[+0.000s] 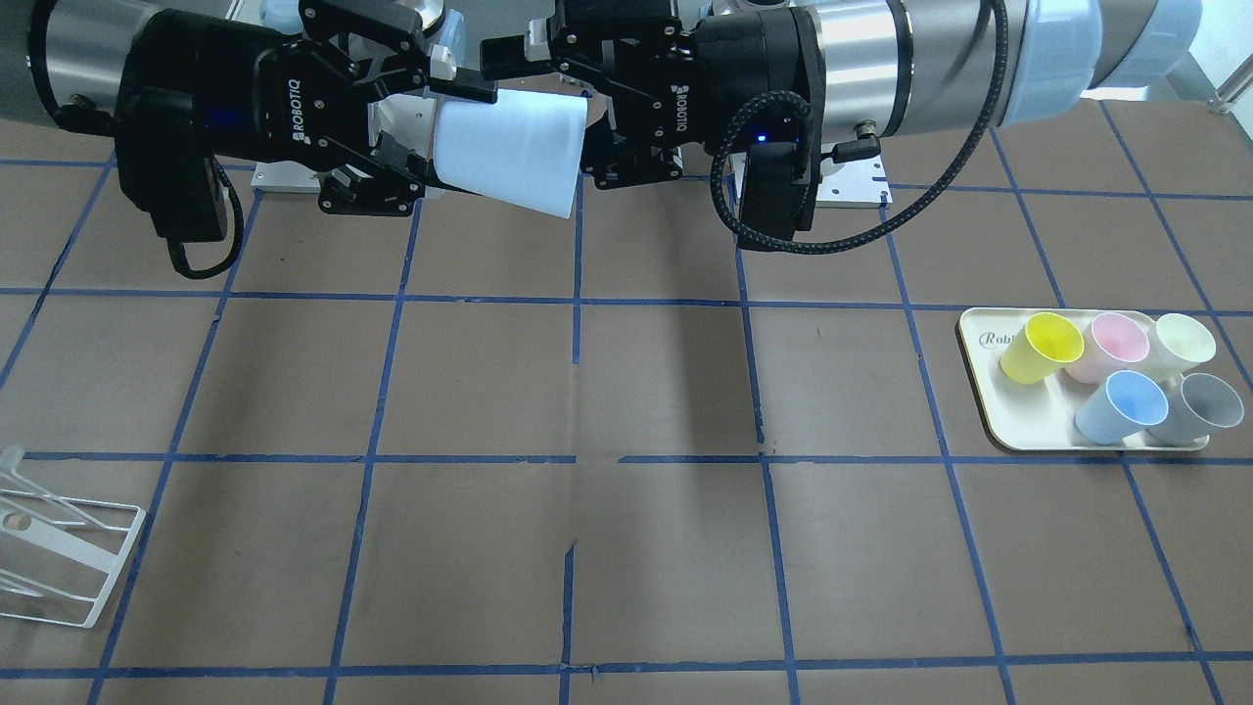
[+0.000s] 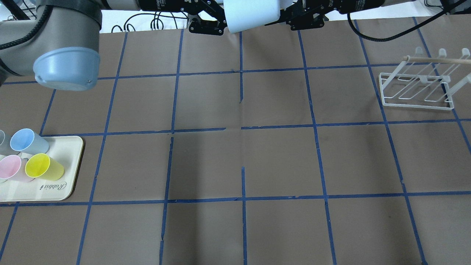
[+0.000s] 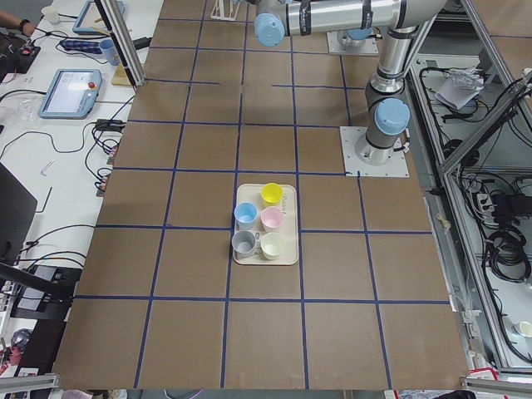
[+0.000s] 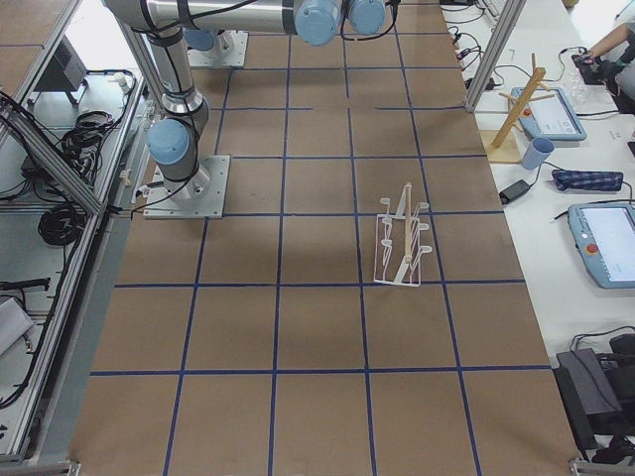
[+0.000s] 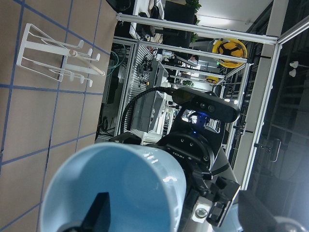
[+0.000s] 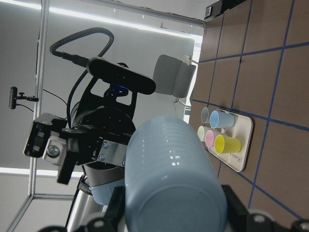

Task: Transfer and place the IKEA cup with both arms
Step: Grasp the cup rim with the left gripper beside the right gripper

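Note:
The pale blue IKEA cup (image 1: 509,152) hangs on its side in the air between both grippers, at the robot's end of the table (image 2: 250,14). My right gripper (image 1: 445,132) is shut on its narrow base end, with fingers on both sides of the cup in the right wrist view (image 6: 174,208). My left gripper (image 1: 573,113) is open at the rim. In the left wrist view (image 5: 176,212) one finger (image 5: 96,212) is inside the mouth and the other stands well outside, and neither presses the wall. An identical blue cup (image 1: 1126,406) stays on the tray.
A cream tray (image 1: 989,392) on the robot's left holds yellow (image 1: 1043,348), pink, pale green, grey and blue cups. A white wire rack (image 2: 415,88) stands on the robot's right. Blue tape lines grid the brown table.

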Robot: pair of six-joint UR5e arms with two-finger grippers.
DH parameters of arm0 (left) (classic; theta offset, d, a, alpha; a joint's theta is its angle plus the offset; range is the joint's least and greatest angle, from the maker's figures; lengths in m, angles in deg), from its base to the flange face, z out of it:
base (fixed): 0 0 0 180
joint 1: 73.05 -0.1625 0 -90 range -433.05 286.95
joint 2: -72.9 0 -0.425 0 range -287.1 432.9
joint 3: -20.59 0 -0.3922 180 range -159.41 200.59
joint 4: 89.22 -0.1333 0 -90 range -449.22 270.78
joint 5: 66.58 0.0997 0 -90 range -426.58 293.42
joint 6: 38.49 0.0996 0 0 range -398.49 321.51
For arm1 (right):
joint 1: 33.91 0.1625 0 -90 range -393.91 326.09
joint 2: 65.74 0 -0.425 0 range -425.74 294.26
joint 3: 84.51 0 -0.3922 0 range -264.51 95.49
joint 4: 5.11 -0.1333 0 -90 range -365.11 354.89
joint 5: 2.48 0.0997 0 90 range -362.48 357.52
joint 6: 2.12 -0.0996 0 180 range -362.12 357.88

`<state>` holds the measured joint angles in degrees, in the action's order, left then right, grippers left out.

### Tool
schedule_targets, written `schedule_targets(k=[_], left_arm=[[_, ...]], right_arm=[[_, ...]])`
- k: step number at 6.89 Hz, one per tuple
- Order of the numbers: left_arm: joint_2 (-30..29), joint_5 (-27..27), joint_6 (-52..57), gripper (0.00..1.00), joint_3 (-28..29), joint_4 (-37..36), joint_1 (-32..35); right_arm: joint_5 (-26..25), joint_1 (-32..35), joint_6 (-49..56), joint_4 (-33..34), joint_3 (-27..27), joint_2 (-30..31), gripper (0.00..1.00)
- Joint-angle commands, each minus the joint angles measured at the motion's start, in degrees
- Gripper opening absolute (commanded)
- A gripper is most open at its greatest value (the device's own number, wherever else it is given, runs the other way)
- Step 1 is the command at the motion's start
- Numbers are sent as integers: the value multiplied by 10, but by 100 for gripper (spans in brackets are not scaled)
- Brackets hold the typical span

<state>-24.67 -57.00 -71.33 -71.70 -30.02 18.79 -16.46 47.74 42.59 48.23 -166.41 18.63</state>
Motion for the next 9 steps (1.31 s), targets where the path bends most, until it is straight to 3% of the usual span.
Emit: schedule_targets(k=[1, 4, 7, 9], left_arm=[[-1, -1, -4, 66, 0, -1, 1], [-1, -1, -24, 59, 0, -6, 1], [0, -1, -36, 42, 0, -6, 2], [0, -1, -42, 42, 1, -6, 2]], right_arm=[[0, -3, -2, 1, 0, -2, 54], [-3, -8, -2, 0, 2, -3, 59], [-4, -17, -2, -2, 3, -2, 61], [-4, -18, -2, -2, 3, -1, 61]])
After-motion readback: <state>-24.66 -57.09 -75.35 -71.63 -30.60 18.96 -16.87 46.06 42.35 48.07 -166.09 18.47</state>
